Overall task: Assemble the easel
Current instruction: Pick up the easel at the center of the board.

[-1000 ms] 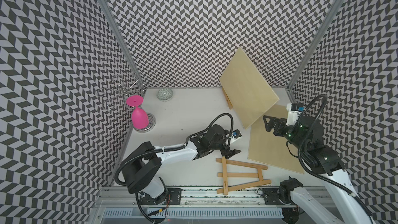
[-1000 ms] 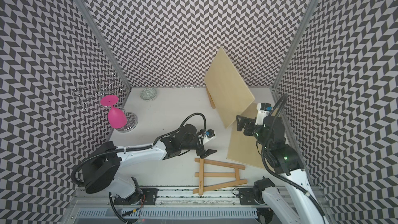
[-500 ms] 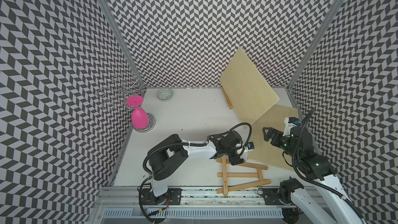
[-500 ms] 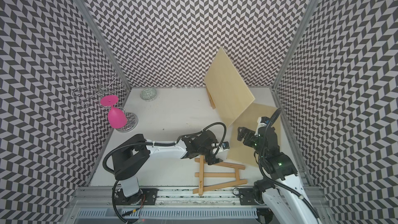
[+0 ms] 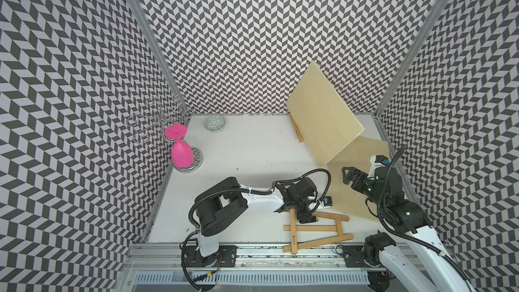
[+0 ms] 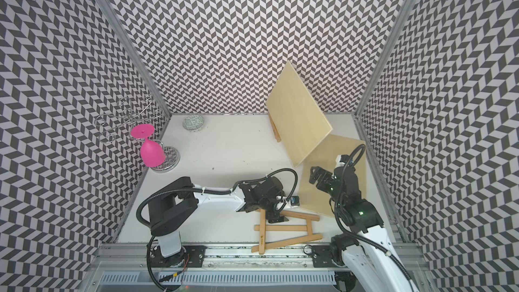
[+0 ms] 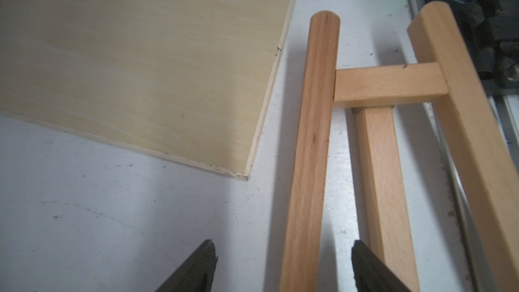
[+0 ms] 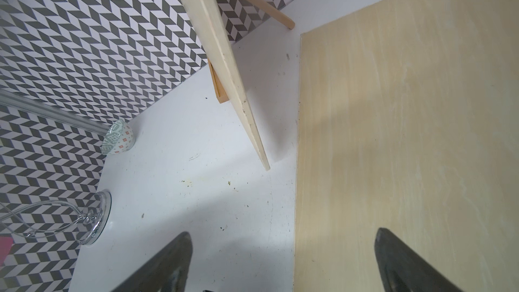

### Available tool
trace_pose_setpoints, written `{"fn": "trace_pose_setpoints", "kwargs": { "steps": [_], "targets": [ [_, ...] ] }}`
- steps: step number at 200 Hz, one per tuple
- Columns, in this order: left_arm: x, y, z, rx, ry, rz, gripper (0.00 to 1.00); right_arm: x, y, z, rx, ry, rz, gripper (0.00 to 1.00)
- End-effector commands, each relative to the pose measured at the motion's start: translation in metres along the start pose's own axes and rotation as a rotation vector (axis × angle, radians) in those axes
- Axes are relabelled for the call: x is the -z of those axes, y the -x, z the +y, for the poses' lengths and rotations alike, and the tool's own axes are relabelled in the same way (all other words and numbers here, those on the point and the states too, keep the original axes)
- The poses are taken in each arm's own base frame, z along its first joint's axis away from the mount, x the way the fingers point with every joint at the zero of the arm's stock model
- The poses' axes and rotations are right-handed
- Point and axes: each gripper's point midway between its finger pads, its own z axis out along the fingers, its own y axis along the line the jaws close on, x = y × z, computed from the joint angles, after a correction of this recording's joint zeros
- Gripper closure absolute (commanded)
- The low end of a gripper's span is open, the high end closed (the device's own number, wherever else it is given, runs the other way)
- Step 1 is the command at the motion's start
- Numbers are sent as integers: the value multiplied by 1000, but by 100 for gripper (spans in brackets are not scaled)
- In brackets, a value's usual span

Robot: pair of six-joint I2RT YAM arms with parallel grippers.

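Note:
The wooden easel frame (image 5: 314, 228) (image 6: 283, 228) lies flat near the table's front edge. My left gripper (image 5: 307, 217) (image 6: 276, 216) is down at its upper end. In the left wrist view the gripper (image 7: 283, 265) is open. One round-tipped easel leg (image 7: 311, 150) runs between its fingers, with a gap on each side. A pale board (image 5: 356, 181) (image 8: 407, 136) lies flat at the right. My right gripper (image 5: 349, 175) (image 8: 283, 262) hovers open over the board's left edge, holding nothing.
A second pale board (image 5: 323, 116) stands tilted on a small wooden stand (image 5: 297, 130) at the back right. A pink glass (image 5: 182, 153) hangs upside down from a wire rack (image 5: 157, 119) at the left. A patterned bowl (image 5: 215, 123) sits at the back.
My left arm has swung right and forward from mid-table onto the easel, and its jaws have narrowed a little. My right arm has drawn back and lower over the flat board.

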Motion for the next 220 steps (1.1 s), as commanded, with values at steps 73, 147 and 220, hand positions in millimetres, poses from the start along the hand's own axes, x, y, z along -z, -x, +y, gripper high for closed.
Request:
{"fn": "trace_pose_setpoints", "kwargs": {
  "steps": [73, 147, 220],
  "targets": [
    [-14, -19, 13, -28, 59, 143, 56, 2, 16, 6, -17, 34, -81, 1],
    [12, -20, 27, 7, 122, 115, 85, 14, 25, 37, 73, 161, -75, 1],
    [146, -2, 76, 221, 401, -307, 100, 46, 57, 90, 133, 344, -120, 1]
  ]
}}
